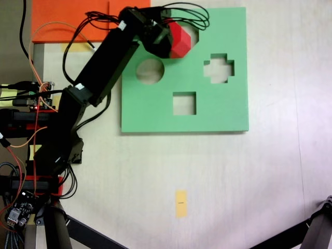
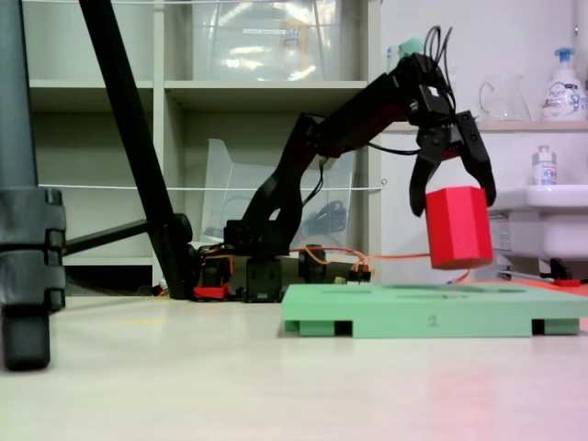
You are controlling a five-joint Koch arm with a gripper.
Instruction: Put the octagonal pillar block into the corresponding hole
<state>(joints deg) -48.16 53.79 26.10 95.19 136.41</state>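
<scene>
**Red block held in the air above the green board**

The gripper (image 2: 452,204) sits in the upper right of the low side-on fixed view, its two black jaws spread around the top of the octagonal pillar block (image 2: 458,226) and closed onto it. The block hangs slightly tilted, its lower end clear of the board with a visible gap beneath it. In the fixed view from above, the gripper (image 1: 167,42) lies near the top centre of the frame, and the red block (image 1: 181,39) pokes out to its right, covering most of the board's upper cutout; the corresponding hole (image 1: 194,36) shows only as a sliver of pale table at the block's right edge.

The green foam board (image 1: 228,111) lies flat in the upper middle of the view from above. Its round cutout (image 1: 150,71) sits just below and left of the gripper, the cross-shaped cutout (image 1: 218,68) to the right, the square cutout (image 1: 184,103) lower down. From the side the board (image 2: 432,317) is a low slab in the lower right.

The black arm (image 1: 98,78) runs from the left edge up to the gripper, trailing black cables. An orange sheet (image 1: 67,18) lies in the upper left, touching the board's top-left corner region. A small yellow tag (image 1: 180,203) lies on the table well below the board.
</scene>
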